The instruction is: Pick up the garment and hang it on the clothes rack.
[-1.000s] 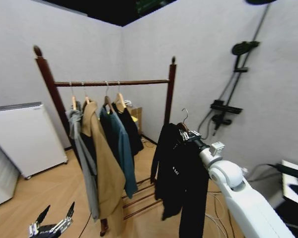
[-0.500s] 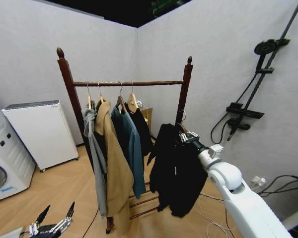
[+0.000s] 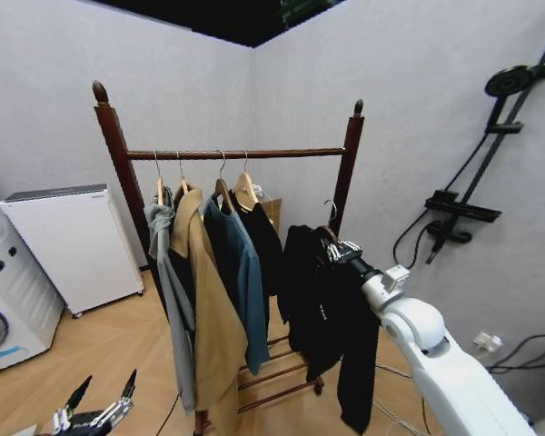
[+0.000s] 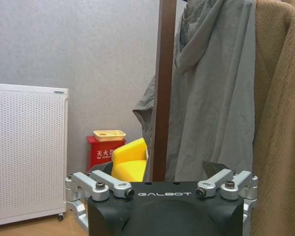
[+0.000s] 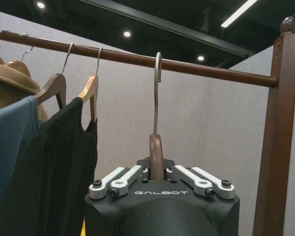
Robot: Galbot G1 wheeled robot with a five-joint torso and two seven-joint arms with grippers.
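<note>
The garment [image 3: 331, 309], long and black, hangs on a wooden hanger [image 5: 156, 150] whose neck my right gripper [image 3: 339, 252] is shut on. It hangs in front of the right post of the clothes rack [image 3: 352, 168]. In the head view the hanger's metal hook [image 3: 330, 211] is below the rail [image 3: 291, 153]. In the right wrist view the hook [image 5: 157, 73] rises in front of the rail [image 5: 211, 71]. My left gripper [image 3: 102, 392] is low at the bottom left, open, with nothing in it; the left wrist view shows the left gripper [image 4: 162, 189] facing the rack's left post [image 4: 164, 88].
On the rail hang a grey hoodie [image 3: 168, 272], a tan coat [image 3: 209, 309], a teal jacket [image 3: 241, 282] and a black top [image 3: 268, 241]. A white cabinet [image 3: 68, 241] and a washing machine [image 3: 4, 309] stand left. A shower fitting [image 3: 463, 213] is on the right wall.
The whole picture has shifted, so the camera has moved. The rack now looks nearer and the held garment hangs closer to its right post. Right gripper stays shut on the hanger.
</note>
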